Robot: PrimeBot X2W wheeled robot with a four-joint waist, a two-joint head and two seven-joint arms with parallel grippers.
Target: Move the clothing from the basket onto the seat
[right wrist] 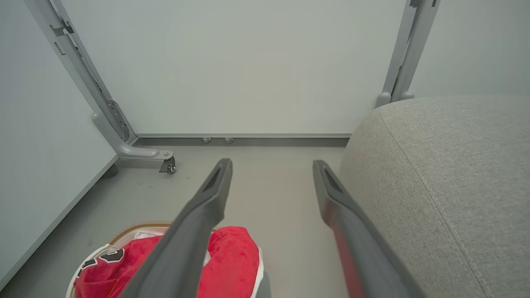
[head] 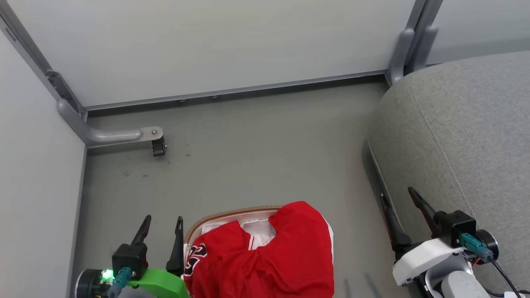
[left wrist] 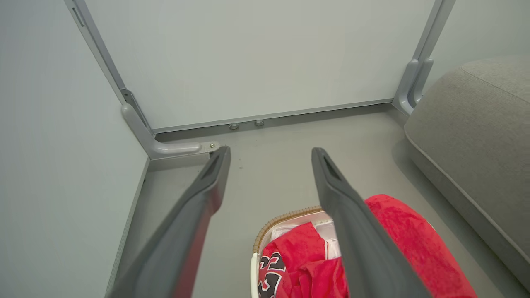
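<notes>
Standing at the far left, a pale panel (head: 37, 165) met the back panel (head: 215, 45) at a grey post. The post's foot (head: 116, 134) ran out over the floor (head: 256, 157) to a small black caster (head: 158, 147). The head and right wrist views gave that wheel plainly, while in the left wrist view a finger's tip lay across the foot's end.

Next came the left gripper (head: 163, 218), its two fingers spread well apart and holding nothing. The head view set it just beside the left rim of the basket (head: 232, 212); whether it touched the rim could not be told.

The basket stood on the floor at the bottom middle, its brown woven rim curving round a white lining (head: 258, 229). The clothing (head: 285, 256) was in it. A jersey (head: 219, 252) lay to the left, with part of its black-and-white number turned up at the basket's left side, and the left wrist view gave those digits closest. A plain red piece (head: 302, 240) was heaped to the right and hung over the right rim, as the head and right wrist views made clear.

Bare floor separated the basket from the right gripper (head: 396, 193). The gripper's fingers were likewise parted and empty, pointing along the near edge of the seat (head: 463, 136). The head view took both grippers into one picture.

The grey seat filled the right side, well apart from the basket, with nothing red on it. Its weave and stitched seam read best in the right wrist view, and the left wrist view caught its rounded corner and lower side.
</notes>
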